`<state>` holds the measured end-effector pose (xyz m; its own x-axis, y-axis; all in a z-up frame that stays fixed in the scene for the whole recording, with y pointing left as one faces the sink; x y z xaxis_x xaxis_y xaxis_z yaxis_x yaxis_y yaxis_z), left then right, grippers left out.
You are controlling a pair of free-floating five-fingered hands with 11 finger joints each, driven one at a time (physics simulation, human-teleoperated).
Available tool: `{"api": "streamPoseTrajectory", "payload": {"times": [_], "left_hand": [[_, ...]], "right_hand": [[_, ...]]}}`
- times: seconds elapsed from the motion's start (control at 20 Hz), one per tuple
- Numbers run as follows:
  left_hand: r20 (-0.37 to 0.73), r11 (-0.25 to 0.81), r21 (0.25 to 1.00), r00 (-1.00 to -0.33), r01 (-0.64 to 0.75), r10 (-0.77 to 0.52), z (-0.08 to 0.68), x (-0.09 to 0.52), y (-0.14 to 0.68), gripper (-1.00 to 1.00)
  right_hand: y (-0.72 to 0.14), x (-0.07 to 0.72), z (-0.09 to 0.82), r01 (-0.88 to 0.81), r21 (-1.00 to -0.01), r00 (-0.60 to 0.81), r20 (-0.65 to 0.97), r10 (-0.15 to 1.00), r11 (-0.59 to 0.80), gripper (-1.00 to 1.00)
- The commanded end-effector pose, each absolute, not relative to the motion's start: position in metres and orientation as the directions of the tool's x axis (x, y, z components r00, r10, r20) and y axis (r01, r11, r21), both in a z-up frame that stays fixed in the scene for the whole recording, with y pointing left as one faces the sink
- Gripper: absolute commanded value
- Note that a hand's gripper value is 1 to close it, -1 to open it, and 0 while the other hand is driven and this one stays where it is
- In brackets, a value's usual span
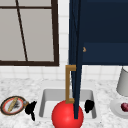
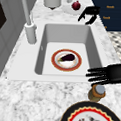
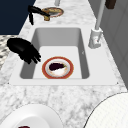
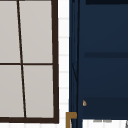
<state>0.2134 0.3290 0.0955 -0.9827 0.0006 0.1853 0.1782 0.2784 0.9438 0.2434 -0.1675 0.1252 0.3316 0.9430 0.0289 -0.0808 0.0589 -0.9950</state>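
My left hand (image 1: 30, 108) hovers over the counter by the sink's front left corner, fingers straight and holding nothing. In the left side view the left hand (image 2: 113, 73) reaches out just above a small brown jar with a grey lid (image 2: 97, 92). My right hand (image 1: 88, 105) hangs at the sink's front right edge with fingers loosely bent downward, empty. In the right side view the right hand (image 3: 21, 47) droops over the sink's rim (image 3: 27, 62). A red-rimmed plate with a dark eggplant (image 2: 66, 59) lies in the basin.
A navy cabinet door (image 1: 76, 62) with a brass handle (image 1: 68, 82) stands open, edge-on, above the sink. A red ball (image 1: 67, 115) covers the sink's front. A patterned plate (image 1: 12, 105) sits left. A grey canister (image 1: 123, 82) and a white plate with red fruit (image 1: 122, 107) sit right. The faucet (image 2: 28, 28) stands behind.
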Motion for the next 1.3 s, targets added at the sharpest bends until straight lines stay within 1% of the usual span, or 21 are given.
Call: {"api": "streamPoseTrajectory", "payload": {"times": [0.0, 0.15, 0.3, 0.4, 0.55, 0.9, 1.0, 1.25], "left_hand": [[0.186, 0.298, 0.940, -0.982, 0.168, -0.032, 0.106, 0.206, 0.334, -1.00], [0.162, 0.288, 0.946, -0.987, 0.149, -0.021, 0.095, 0.194, 0.332, -1.00], [0.100, 0.292, 0.952, -0.995, 0.088, -0.025, 0.093, 0.173, 0.330, -1.00], [0.032, 0.296, 0.955, -0.999, 0.020, -0.036, 0.093, 0.192, 0.329, -1.00], [0.030, 0.298, 0.954, -0.999, 0.018, -0.037, 0.093, 0.192, 0.326, -1.00], [0.003, 0.242, 0.970, -0.999, -0.005, -0.034, 0.108, 0.178, 0.312, -1.00], [-0.016, 0.229, 0.973, -0.999, -0.025, -0.039, 0.110, 0.175, 0.311, -1.00], [-0.107, 0.210, 0.971, -0.993, -0.115, -0.046, 0.111, 0.167, 0.306, -1.00]], "right_hand": [[-0.168, 0.243, 0.125, -0.081, -0.995, 0.332, 0.029, 0.943, 0.059, 0.00], [-0.168, 0.243, 0.125, -0.081, -0.995, 0.332, 0.029, 0.943, 0.059, 0.00], [-0.168, 0.243, 0.125, -0.081, -0.995, 0.332, 0.029, 0.943, 0.059, 0.00], [-0.168, 0.243, 0.125, -0.081, -0.995, 0.332, 0.029, 0.943, 0.059, 0.00], [-0.168, 0.243, 0.125, -0.081, -0.995, 0.332, 0.029, 0.943, 0.059, 0.00], [-0.168, 0.243, 0.125, -0.081, -0.995, 0.332, 0.029, 0.943, 0.059, 0.00], [-0.168, 0.243, 0.125, -0.081, -0.995, 0.332, 0.029, 0.943, 0.059, 0.00], [-0.168, 0.243, 0.125, -0.081, -0.995, 0.332, 0.029, 0.943, 0.059, 0.00]]}}
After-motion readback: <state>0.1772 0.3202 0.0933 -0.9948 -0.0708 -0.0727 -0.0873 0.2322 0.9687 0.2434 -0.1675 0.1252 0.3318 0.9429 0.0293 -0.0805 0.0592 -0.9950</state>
